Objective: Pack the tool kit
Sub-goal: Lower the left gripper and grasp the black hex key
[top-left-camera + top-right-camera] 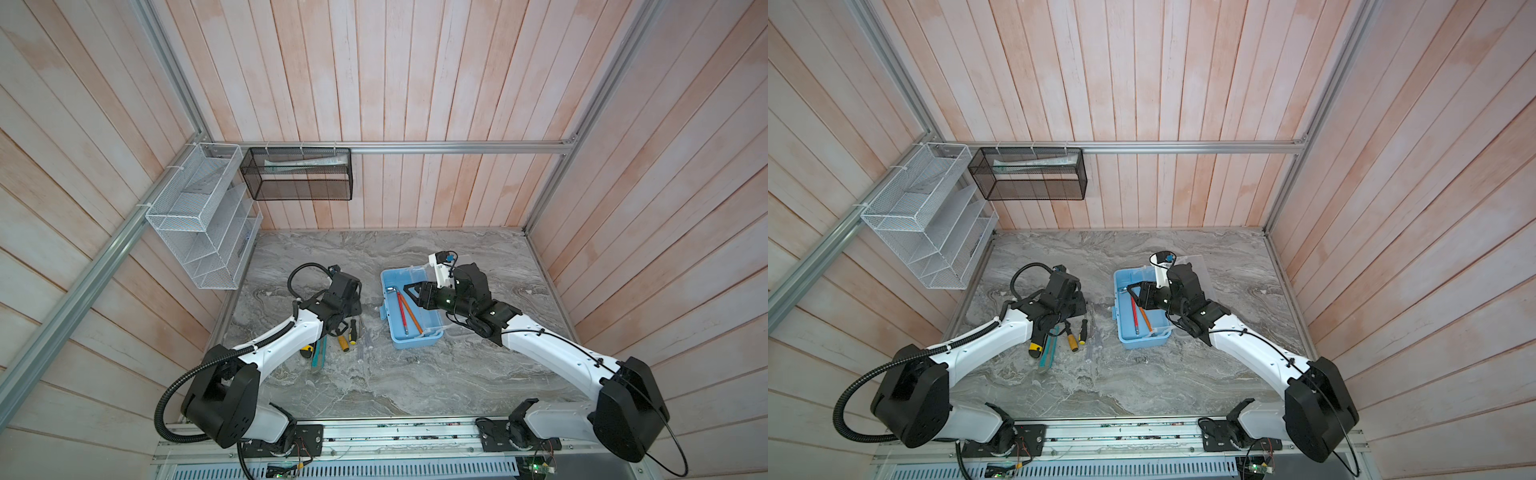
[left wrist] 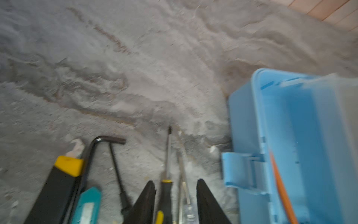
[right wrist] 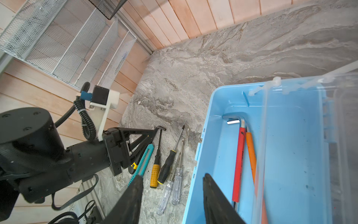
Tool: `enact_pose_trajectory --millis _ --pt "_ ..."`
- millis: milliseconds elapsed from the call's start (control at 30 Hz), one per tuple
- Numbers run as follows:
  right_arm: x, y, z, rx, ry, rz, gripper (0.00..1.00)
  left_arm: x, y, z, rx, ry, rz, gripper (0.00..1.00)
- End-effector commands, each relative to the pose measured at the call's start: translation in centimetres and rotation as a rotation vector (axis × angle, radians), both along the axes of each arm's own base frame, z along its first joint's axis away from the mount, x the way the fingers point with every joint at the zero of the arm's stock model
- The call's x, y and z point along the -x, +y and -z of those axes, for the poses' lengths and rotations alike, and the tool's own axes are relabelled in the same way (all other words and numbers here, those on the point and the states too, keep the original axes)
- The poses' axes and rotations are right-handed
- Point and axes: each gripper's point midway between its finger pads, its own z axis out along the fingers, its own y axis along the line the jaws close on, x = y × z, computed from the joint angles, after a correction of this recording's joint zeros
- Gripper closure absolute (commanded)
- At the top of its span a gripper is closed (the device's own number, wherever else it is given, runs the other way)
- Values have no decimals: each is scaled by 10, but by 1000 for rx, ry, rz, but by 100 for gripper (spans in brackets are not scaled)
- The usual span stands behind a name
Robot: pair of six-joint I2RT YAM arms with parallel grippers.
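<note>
The blue kit box point(image 1: 417, 344) is sitting open on the marble tabletop point(image 1: 374, 386), with its clear lid point(image 3: 341, 135) swung back on the side away from the loose implements. Inside the box a red-handled hex key point(image 3: 239, 161) and an orange-handled rod point(image 3: 251, 155) are lying side by side along its length. The key's bent steel end is pointing into a corner of the box.

The right tool point(image 3: 172, 175) is hovering above the box with its jaws standing apart and nothing between them. In the right wrist view one finger is showing against the box's inside and the other against the tabletop just outside its wall.

Beside the box, on its latch point(image 2: 238, 170) side, the remaining pieces are lying in a rough row on the tabletop. Two clear-handled screwdrivers point(image 3: 177, 186) are lying nearest the box. Next to them are lying a black-and-yellow screwdriver point(image 2: 166, 192) and a yellow-handled screwdriver point(image 3: 154, 176). A black hex key point(image 2: 91, 153), a teal cutter point(image 3: 144, 161) and a yellow-and-black knife point(image 2: 58, 184) are lying close together farthest from the box.

The left tool point(image 2: 176, 181) is hanging over this row with its jaws parted, gripping nothing. In the blurred left wrist view the black-and-yellow screwdriver's handle and a clear-handled screwdriver are showing in the gap between its fingers. The fingers are not touching the tabletop.
</note>
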Motion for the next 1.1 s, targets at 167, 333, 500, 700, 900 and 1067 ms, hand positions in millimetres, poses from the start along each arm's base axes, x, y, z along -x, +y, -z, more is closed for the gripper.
enact_pose_trajectory --millis 167,333,500,700,900,1067 --pt "-5 8 8 5 21 -16 51 25 51 36 -19 88 -110 63" --pt "-5 10 13 10 34 -20 51 26 62 54 -35 127 -137 66" --pt "-7 10 15 14 35 -15 52 24 70 62 -32 130 -156 71" --pt "-11 11 21 35 40 -6 52 20 80 76 -60 155 -179 78" --pt "-13 11 27 46 49 -4 52 18 82 87 -76 179 -188 79" --pt "-13 12 32 46 62 -7 52 15 83 90 -88 185 -190 78"
